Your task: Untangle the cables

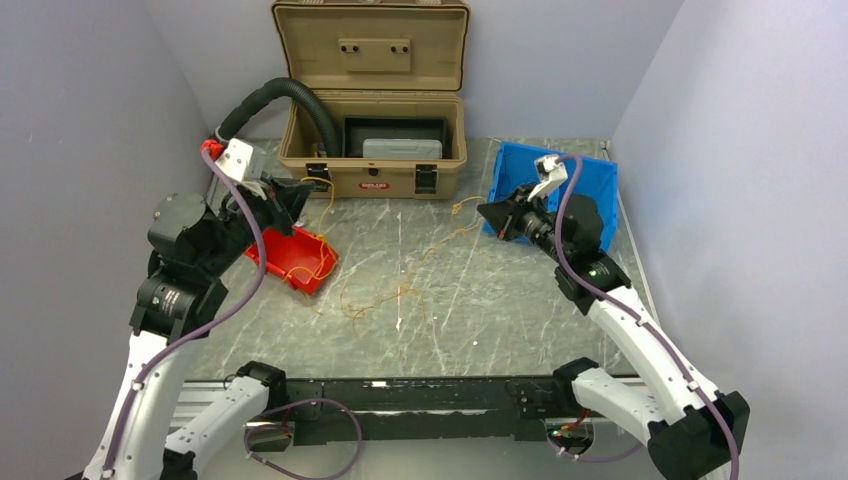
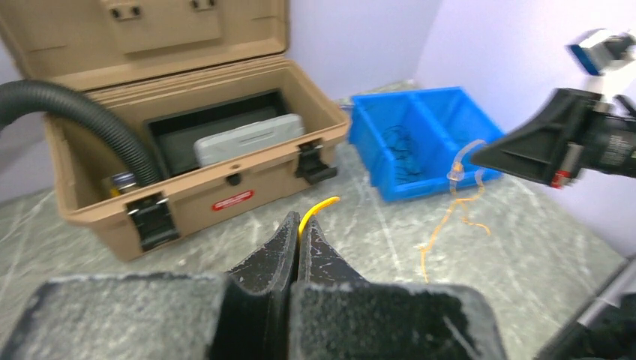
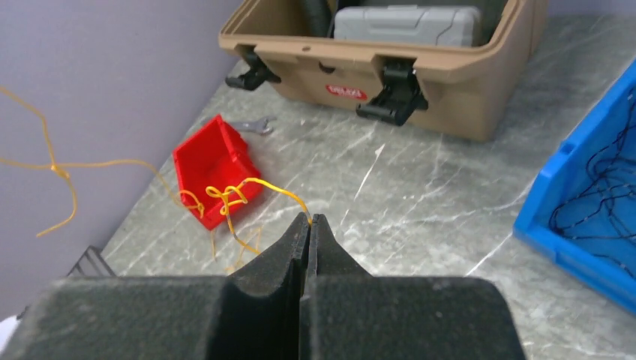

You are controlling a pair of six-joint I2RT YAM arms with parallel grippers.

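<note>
Thin yellow-orange cables (image 1: 385, 295) lie tangled mid-table, and a knot of them (image 3: 225, 196) drapes over the red bin (image 1: 292, 258). My left gripper (image 1: 305, 190) hovers above that bin, shut on a yellow cable whose end (image 2: 319, 206) sticks out past the fingertips (image 2: 289, 232). My right gripper (image 1: 482, 210) sits in front of the blue bin (image 1: 590, 175), shut on an orange cable (image 3: 277, 189) that runs down toward the red bin (image 3: 214, 165). Black cables (image 2: 401, 146) lie inside the blue bin.
An open tan case (image 1: 375, 150) stands at the back with a grey box inside and a black ribbed hose (image 1: 290, 95) feeding into it. A small wrench (image 3: 251, 126) lies behind the red bin. Walls close in on both sides.
</note>
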